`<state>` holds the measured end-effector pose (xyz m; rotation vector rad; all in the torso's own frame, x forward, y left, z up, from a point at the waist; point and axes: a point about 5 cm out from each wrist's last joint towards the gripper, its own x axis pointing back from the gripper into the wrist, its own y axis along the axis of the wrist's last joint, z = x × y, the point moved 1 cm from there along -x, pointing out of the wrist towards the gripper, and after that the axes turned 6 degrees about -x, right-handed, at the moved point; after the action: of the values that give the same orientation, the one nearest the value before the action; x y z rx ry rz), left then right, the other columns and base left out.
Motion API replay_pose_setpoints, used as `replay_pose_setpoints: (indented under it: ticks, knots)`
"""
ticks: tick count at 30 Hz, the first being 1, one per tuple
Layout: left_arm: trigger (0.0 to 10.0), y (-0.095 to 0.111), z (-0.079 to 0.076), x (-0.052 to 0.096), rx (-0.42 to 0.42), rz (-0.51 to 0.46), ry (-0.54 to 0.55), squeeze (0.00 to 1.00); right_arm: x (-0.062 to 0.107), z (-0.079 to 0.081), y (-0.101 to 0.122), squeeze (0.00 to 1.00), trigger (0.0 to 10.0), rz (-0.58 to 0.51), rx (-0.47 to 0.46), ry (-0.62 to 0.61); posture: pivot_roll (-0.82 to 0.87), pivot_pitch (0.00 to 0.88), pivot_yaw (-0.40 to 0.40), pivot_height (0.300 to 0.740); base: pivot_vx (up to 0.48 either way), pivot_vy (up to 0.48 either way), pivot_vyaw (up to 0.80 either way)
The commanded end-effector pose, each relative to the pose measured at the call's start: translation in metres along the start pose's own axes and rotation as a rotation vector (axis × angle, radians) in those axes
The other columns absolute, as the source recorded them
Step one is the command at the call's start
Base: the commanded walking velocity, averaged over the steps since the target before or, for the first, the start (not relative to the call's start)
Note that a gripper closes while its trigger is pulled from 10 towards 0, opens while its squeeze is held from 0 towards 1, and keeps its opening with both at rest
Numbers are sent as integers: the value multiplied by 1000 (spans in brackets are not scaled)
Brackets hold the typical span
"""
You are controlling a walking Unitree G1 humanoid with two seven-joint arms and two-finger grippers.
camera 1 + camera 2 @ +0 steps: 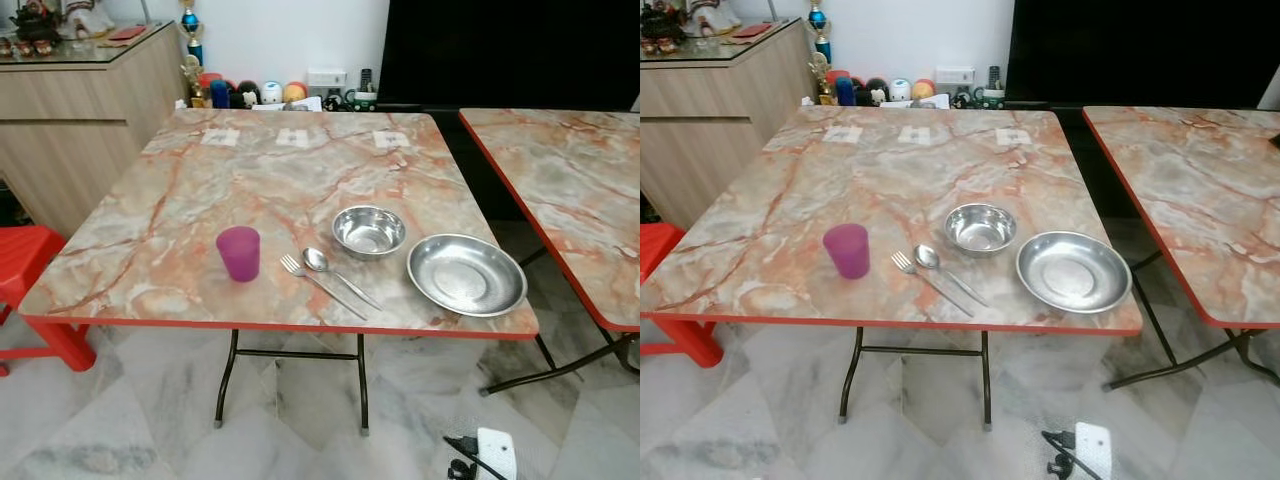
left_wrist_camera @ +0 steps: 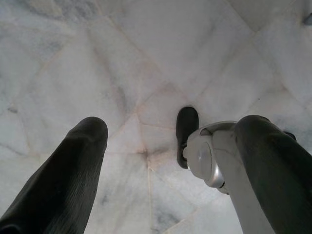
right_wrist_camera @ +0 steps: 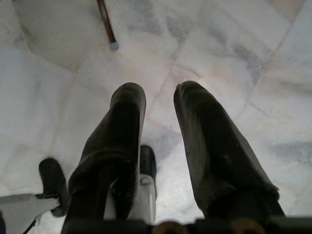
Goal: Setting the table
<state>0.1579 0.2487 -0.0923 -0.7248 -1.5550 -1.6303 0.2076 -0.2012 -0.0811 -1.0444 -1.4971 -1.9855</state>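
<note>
A marble-patterned folding table with a red edge stands in front of me. Near its front edge sit a purple cup, a fork and a spoon side by side, a small steel bowl and a wide steel plate at the right corner. My left gripper hangs over the marble floor, open and empty. My right gripper also hangs above the floor, open with nothing between its fingers.
A second marble table stands to the right across a narrow gap. A red plastic stool and a wooden cabinet are on the left. A white part of my right arm, with a cable, hangs above the floor. Toys line the back wall.
</note>
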Motion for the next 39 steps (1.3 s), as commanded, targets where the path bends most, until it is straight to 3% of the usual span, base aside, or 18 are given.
replay_pose_setpoints:
  ticks: [1, 11, 18, 22, 27, 29, 37, 38, 39]
  knots:
    - [10000, -1, -7, -1, 11, 11, -18, 0, 1, -1, -5, 0, 10000, 22, -24, -5, 51, 0, -30, 740, 0, 0, 0]
    - [10000, 12, -8, -3, 30, -44, -22, 0, 0, 0, -2, 0, 10000, -3, -66, -11, 49, 0, -23, 740, 0, 0, 0]
    - [10000, 13, -6, -3, 22, -48, -19, 0, 2, -3, 8, 0, 10000, -131, -126, -59, 23, 0, -33, 740, 0, 0, 0]
    - [10000, 13, -8, -3, 26, -50, -21, 0, 9, -14, 59, 0, 10000, -422, -125, -49, 17, 0, -39, 740, 0, 0, 0]
    - [10000, 12, -10, -3, 29, -48, -26, 0, 16, -17, 75, 0, 10000, -551, -120, -67, 17, 0, -51, 740, 0, 0, 0]
    - [10000, 5, -8, -2, 35, -33, -21, 0, 25, -22, 83, 0, 10000, -647, -75, -73, 7, 0, -60, 740, 0, 0, 0]
    - [10000, -7, -2, 2, 41, -1, -8, 0, 45, -37, 94, 0, 10000, -786, -87, -90, -6, 0, -65, 740, 0, 0, 0]
    - [10000, -8, -2, 2, 43, 2, -6, 0, 49, -36, 101, 804, 10000, -819, -115, -78, -11, 0, -66, 740, 0, 0, 0]
    - [10000, -9, -2, 2, 43, 3, -6, 0, 51, -34, 106, 1000, 10000, -840, -128, -66, -11, 0, -66, 740, 0, 0, 0]
